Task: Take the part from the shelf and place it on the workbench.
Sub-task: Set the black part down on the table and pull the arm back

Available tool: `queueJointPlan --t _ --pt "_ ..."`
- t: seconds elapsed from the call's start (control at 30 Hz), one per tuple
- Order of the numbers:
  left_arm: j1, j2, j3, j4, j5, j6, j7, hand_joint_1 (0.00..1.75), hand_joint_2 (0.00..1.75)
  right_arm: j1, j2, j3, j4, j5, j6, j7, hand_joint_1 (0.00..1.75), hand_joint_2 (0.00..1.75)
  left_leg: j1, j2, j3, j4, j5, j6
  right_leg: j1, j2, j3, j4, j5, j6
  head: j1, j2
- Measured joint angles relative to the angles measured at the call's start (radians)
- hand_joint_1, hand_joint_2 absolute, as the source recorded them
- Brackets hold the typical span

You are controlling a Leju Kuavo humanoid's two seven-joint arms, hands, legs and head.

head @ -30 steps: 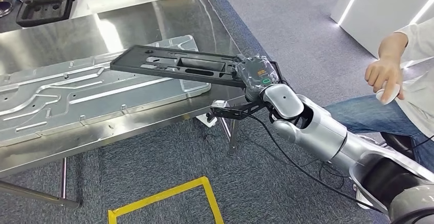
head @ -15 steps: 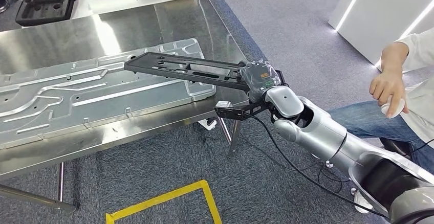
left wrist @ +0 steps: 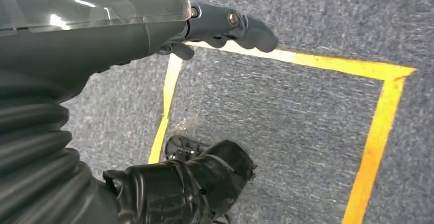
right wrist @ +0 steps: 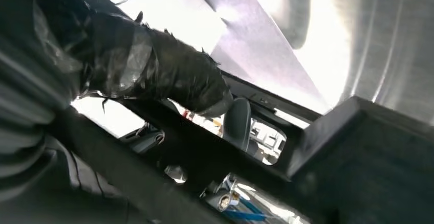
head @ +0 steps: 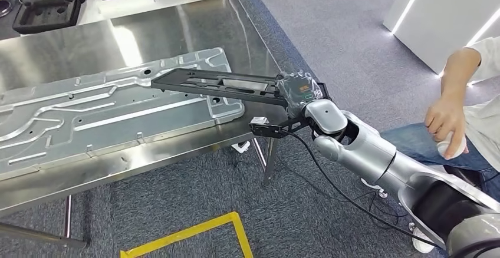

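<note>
One long black part (head: pixel 215 85), a flat frame with slots, stretches across the centre of the head view, held level just above the steel workbench (head: pixel 177 28) and over the right end of a large embossed metal panel (head: pixel 88 113) lying there. The right hand (head: pixel 298 90), right of centre, grips the part's right end; in the right wrist view its thick taped thumb (right wrist: pixel 169 73) lies across the black frame (right wrist: pixel 230 152). The left hand (left wrist: pixel 153 24) hangs above grey carpet and yellow floor tape (left wrist: pixel 378 127), fingers apart and holding nothing. At the right edge of the head view, a seated person's hand (head: pixel 445 119) holds a small white object (head: pixel 453 146). Black cases (head: pixel 41 7) sit in the upper left.
</note>
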Motion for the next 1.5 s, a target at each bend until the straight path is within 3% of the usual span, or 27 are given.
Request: queueJointPlan --t 0.07,0.13,0.2,0.23,0.3,0.37,0.47,0.53,0.57,0.63,0.67,0.7,0.73,0.8,0.83,0.9,1.03,1.13,1.2,1.23,1.27,1.3,1.37,1.5 --pt "-0.001 0.000 -0.002 0.000 -0.001 0.000 0.001 0.00 1.75 -0.004 0.001 0.000 0.007 0.009 0.002 -0.006 1.75 1.75 0.003 0.004 -0.048 0.094 -0.036 -0.010 0.000 0.000 0.013 -0.004 -0.005 -0.009 0.000 0.000" --pt "0.000 0.000 -0.004 0.000 -0.004 -0.001 0.001 0.00 1.75 -0.011 0.002 0.003 0.016 0.032 0.008 -0.025 1.75 1.75 0.004 0.005 -0.126 0.219 -0.066 -0.013 0.003 -0.001 0.025 -0.006 -0.013 -0.014 0.000 0.000" --pt "0.001 0.000 -0.006 0.000 -0.007 -0.004 0.002 0.00 1.75 -0.020 0.004 0.012 0.028 0.064 0.017 -0.056 1.75 1.75 0.003 0.005 -0.166 0.250 -0.041 -0.006 0.007 0.000 0.038 -0.007 -0.023 -0.017 0.000 0.000" --pt "0.001 0.000 -0.007 0.000 -0.009 -0.004 0.001 0.00 1.75 -0.027 0.005 0.019 0.035 0.082 0.021 -0.073 1.75 1.75 0.000 0.005 -0.158 0.210 -0.003 0.002 0.010 0.001 0.045 -0.008 -0.028 -0.017 0.000 0.000" --pt "0.001 0.002 -0.007 0.000 -0.011 -0.005 -0.002 0.00 1.75 -0.044 0.010 0.036 0.049 0.122 0.027 -0.107 1.75 1.75 -0.011 0.005 -0.110 0.074 0.076 0.025 0.013 0.003 0.059 -0.012 -0.037 -0.017 0.000 0.000" --pt "0.000 0.006 -0.009 0.000 -0.014 -0.006 -0.008 0.00 1.75 -0.068 0.019 0.062 0.062 0.169 0.030 -0.135 1.75 1.75 -0.022 0.004 -0.068 -0.019 0.103 0.043 0.012 0.006 0.068 -0.023 -0.040 -0.012 0.000 0.000" --pt "-0.004 0.010 -0.015 0.000 -0.016 -0.006 -0.014 0.00 1.75 -0.094 0.031 0.102 0.077 0.229 0.033 -0.161 1.75 1.75 -0.023 0.004 -0.036 -0.065 0.098 0.049 0.010 0.004 0.085 -0.052 -0.039 0.002 0.000 0.000" --pt "-0.003 0.009 -0.018 0.000 -0.017 -0.007 -0.015 0.00 1.75 -0.113 0.036 0.124 0.081 0.265 0.029 -0.179 1.75 1.75 -0.017 0.006 -0.004 -0.103 0.102 0.049 0.014 -0.001 0.080 -0.028 -0.057 0.005 0.000 0.000" --pt "-0.003 0.009 -0.020 0.000 -0.018 -0.007 -0.015 0.00 1.75 -0.123 0.037 0.134 0.083 0.281 0.026 -0.188 1.75 1.75 -0.014 0.006 0.009 -0.116 0.103 0.049 0.016 -0.003 0.057 0.015 -0.075 0.004 0.001 0.000" --pt "-0.005 0.008 -0.026 0.000 -0.018 -0.007 -0.014 0.00 1.75 -0.138 0.040 0.154 0.086 0.310 0.022 -0.206 1.75 1.75 -0.015 0.005 0.020 -0.117 0.095 0.050 0.019 -0.003 -0.019 0.138 -0.111 0.004 0.001 0.000" --pt "-0.006 0.008 -0.029 0.000 -0.018 -0.005 -0.014 0.00 1.75 -0.140 0.041 0.163 0.089 0.323 0.021 -0.213 1.75 1.75 -0.014 0.004 0.024 -0.113 0.088 0.049 0.019 -0.003 -0.052 0.181 -0.113 0.006 0.001 0.000" --pt "-0.005 0.008 -0.032 0.000 -0.017 -0.003 -0.015 0.00 1.75 -0.140 0.043 0.171 0.091 0.335 0.020 -0.220 1.75 1.75 -0.013 0.003 0.028 -0.107 0.079 0.047 0.018 -0.004 -0.072 0.190 -0.094 0.010 0.001 0.000" --pt "-0.004 0.007 -0.033 0.000 -0.016 -0.002 -0.017 0.00 1.75 -0.141 0.045 0.178 0.093 0.346 0.020 -0.226 1.75 1.75 -0.011 0.001 0.032 -0.097 0.069 0.044 0.015 -0.005 -0.074 0.165 -0.059 0.015 0.001 0.000" --pt "-0.002 0.006 -0.034 0.000 -0.012 -0.005 -0.025 0.00 1.75 -0.144 0.048 0.190 0.096 0.362 0.020 -0.231 1.75 1.75 -0.007 -0.001 0.035 -0.072 0.043 0.034 0.011 -0.008 -0.046 0.064 0.017 0.024 0.001 0.000" --pt "-0.003 0.007 -0.034 0.000 -0.010 -0.007 -0.030 0.00 1.75 -0.146 0.049 0.195 0.097 0.367 0.019 -0.231 1.75 1.75 -0.006 -0.002 0.032 -0.055 0.030 0.028 0.010 -0.008 -0.031 0.023 0.033 0.025 0.001 0.000" --pt "-0.004 0.009 -0.035 -0.001 -0.005 -0.010 -0.039 0.00 1.75 -0.141 0.053 0.205 0.102 0.373 0.019 -0.228 1.75 1.75 -0.008 -0.004 0.022 -0.034 0.016 0.018 0.014 -0.006 -0.019 -0.002 0.028 0.016 0.002 0.000" --pt "-0.002 0.009 -0.036 -0.001 -0.002 -0.009 -0.047 0.00 1.75 -0.126 0.056 0.212 0.111 0.374 0.023 -0.211 0.00 0.00 -0.006 -0.001 0.007 0.002 -0.008 0.002 0.011 -0.003 -0.012 -0.006 0.022 -0.008 0.001 0.000" --pt "-0.003 0.009 -0.036 -0.001 -0.001 0.000 -0.046 0.00 1.75 -0.122 0.055 0.213 0.117 0.368 0.036 -0.196 0.00 0.00 0.001 0.004 -0.077 0.165 -0.073 -0.014 0.010 -0.004 -0.003 -0.007 0.017 -0.017 0.000 0.000" --pt "-0.001 0.008 -0.036 -0.001 0.000 0.011 -0.043 0.00 0.87 -0.111 0.055 0.213 0.122 0.358 0.049 -0.185 0.00 0.00 0.004 0.005 -0.130 0.244 -0.082 -0.015 0.012 -0.004 0.002 -0.007 0.013 -0.019 0.000 0.000" --pt "0.000 0.008 -0.036 -0.001 0.002 0.017 -0.041 0.00 0.44 -0.106 0.055 0.213 0.125 0.351 0.053 -0.181 0.00 0.00 0.004 0.005 -0.132 0.233 -0.061 -0.012 0.012 -0.003 0.005 -0.008 0.011 -0.020 0.000 0.000" --pt "0.001 0.008 -0.036 -0.001 0.004 0.024 -0.038 0.00 0.00 -0.102 0.055 0.213 0.127 0.344 0.056 -0.176 0.00 0.00 0.003 0.005 -0.116 0.186 -0.025 -0.006 0.013 -0.001 0.008 -0.008 0.010 -0.020 0.000 0.000" --pt "0.001 0.009 -0.036 0.000 0.007 0.031 -0.035 0.00 0.00 -0.100 0.055 0.213 0.129 0.336 0.057 -0.171 0.00 0.00 0.000 0.004 -0.087 0.117 0.013 0.003 0.013 0.001 0.012 -0.009 0.009 -0.019 0.000 0.000" --pt "0.000 0.010 -0.036 0.000 0.014 0.047 -0.024 0.00 0.00 -0.097 0.055 0.212 0.132 0.312 0.056 -0.158 0.00 0.00 -0.008 0.003 -0.031 0.001 0.052 0.017 0.014 0.004 0.017 -0.014 0.008 -0.015 0.000 0.000" --pt "-0.002 0.010 -0.036 0.000 0.026 0.071 -0.009 0.00 0.00 -0.077 0.056 0.201 0.135 0.220 0.034 -0.138 0.00 0.00 -0.012 0.004 0.002 -0.058 0.060 0.026 0.015 0.005 0.025 -0.029 0.011 0.005 0.000 0.000"
